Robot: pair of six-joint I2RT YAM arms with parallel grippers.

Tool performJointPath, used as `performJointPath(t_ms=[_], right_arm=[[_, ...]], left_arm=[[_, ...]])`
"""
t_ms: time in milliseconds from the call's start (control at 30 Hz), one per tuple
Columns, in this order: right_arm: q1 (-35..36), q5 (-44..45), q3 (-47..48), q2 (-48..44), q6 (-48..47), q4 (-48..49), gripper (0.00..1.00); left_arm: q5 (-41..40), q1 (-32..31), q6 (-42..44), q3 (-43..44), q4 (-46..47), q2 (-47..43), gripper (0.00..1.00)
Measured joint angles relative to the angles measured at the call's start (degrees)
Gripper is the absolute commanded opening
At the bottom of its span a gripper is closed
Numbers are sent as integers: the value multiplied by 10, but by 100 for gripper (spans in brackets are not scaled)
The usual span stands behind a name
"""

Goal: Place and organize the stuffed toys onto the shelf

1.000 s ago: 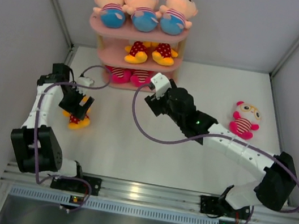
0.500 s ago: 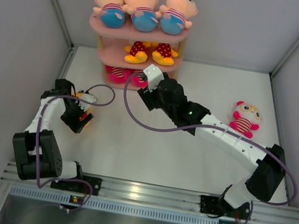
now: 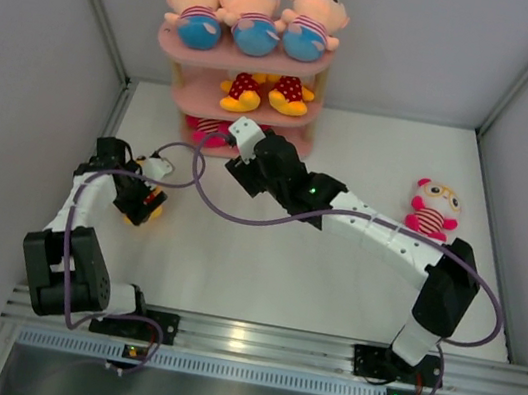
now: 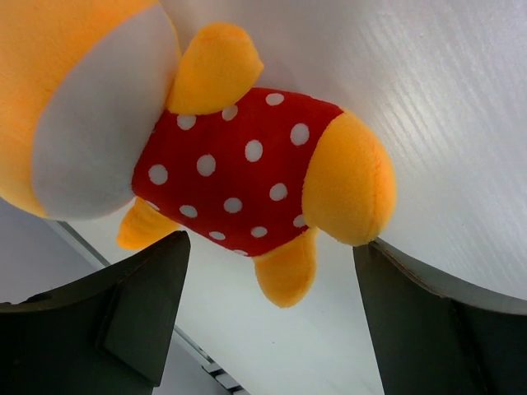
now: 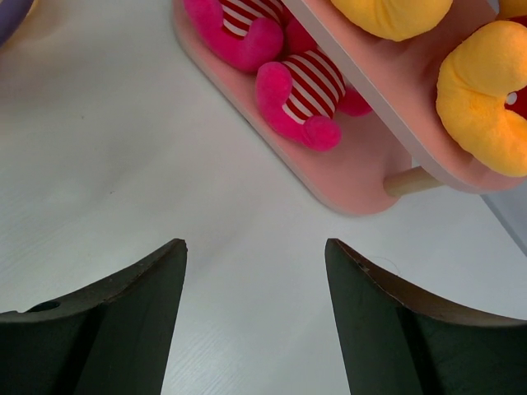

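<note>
The pink shelf (image 3: 244, 55) stands at the back. Three peach-headed toys (image 3: 257, 20) sit on its top board and two yellow polka-dot toys (image 3: 262, 91) on the middle board. Pink striped toys (image 5: 300, 95) lie on the bottom board (image 5: 350, 177). My right gripper (image 5: 255, 243) is open and empty, well above the table just in front of that board; it also shows in the top view (image 3: 243, 152). My left gripper (image 4: 270, 251) is open above a yellow polka-dot toy (image 4: 243, 169) on the table, fingertips on either side of its legs, and largely covers it in the top view (image 3: 140, 201). Another pink-white toy (image 3: 432, 211) lies at the right.
White walls close in the table on the left, back and right. The purple cables (image 3: 204, 203) of both arms loop over the table's middle. A metal rail (image 3: 240, 338) runs along the near edge by the arm bases.
My right gripper has moved left and toward the shelf's bottom board. My left gripper has come down over the yellow toy on the table, which is now mostly covered from above.
</note>
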Motion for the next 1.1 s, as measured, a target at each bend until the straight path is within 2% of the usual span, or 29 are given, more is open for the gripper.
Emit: performJointPath(t_ms=[133,367,433,500,633,800,1100], right_arm=[[0,0,9,8,-7,-5,69],[0,0,16,11,-16,-9,69],[0,1,16,11,-16,-9,69],[0,3,16,11,-18,-9,69],[0,9,14,10,-23,-7,69],[0,18,-17,-7,-26,17,69],[-10,28,-126,-96,-25,70,70]], left_arm=[[25,0,12,0,3,9,83],[40,0,31,23,13,91,60],[37,1,34,30,15,116,37],[35,1,37,35,15,131,0],[40,1,49,35,15,113,0],[57,1,97,37,-2,45,0],[113,-18,222,184,-136,-2,0]])
